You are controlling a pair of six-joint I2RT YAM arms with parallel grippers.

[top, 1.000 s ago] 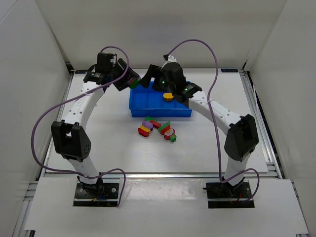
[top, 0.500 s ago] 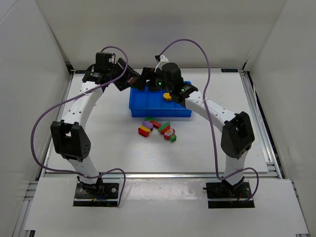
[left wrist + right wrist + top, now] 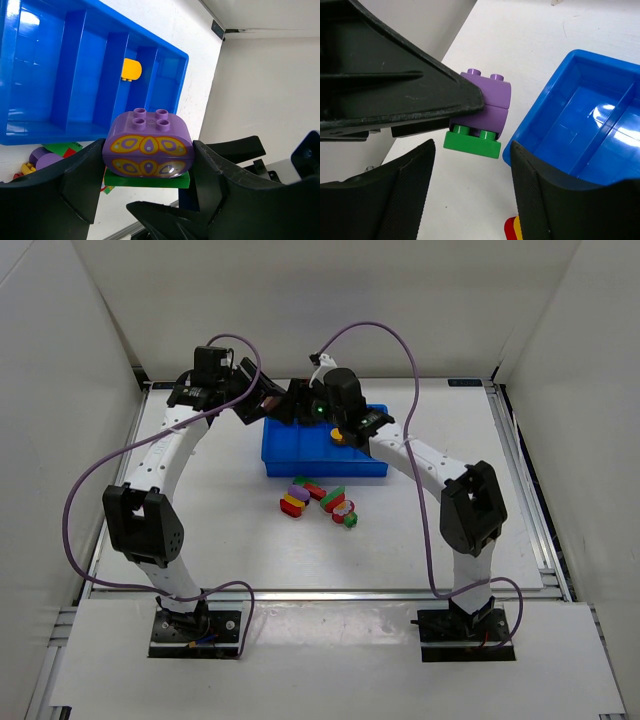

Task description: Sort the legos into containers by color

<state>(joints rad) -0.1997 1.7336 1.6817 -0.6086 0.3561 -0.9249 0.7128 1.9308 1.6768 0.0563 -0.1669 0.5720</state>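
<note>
My left gripper (image 3: 147, 167) is shut on a purple oval lego (image 3: 148, 148) with a green plate (image 3: 147, 179) stuck under it, held up at the left end of the blue tray (image 3: 75, 65). My right gripper (image 3: 472, 195) is open just below that pair, its fingers either side of the green plate (image 3: 472, 144) and apart from it. One yellow lego (image 3: 131, 69) lies in a tray compartment. In the top view both grippers meet at the tray's (image 3: 290, 448) far left corner, the left gripper (image 3: 266, 404) beside the right gripper (image 3: 292, 406).
A pile of red, yellow, green and purple legos (image 3: 320, 502) lies on the white table in front of the tray. White walls close in the table at the back and sides. Purple cables loop over both arms.
My right arm has moved slightly left, and its open gripper sits by the left gripper's held piece. The left arm has stayed still.
</note>
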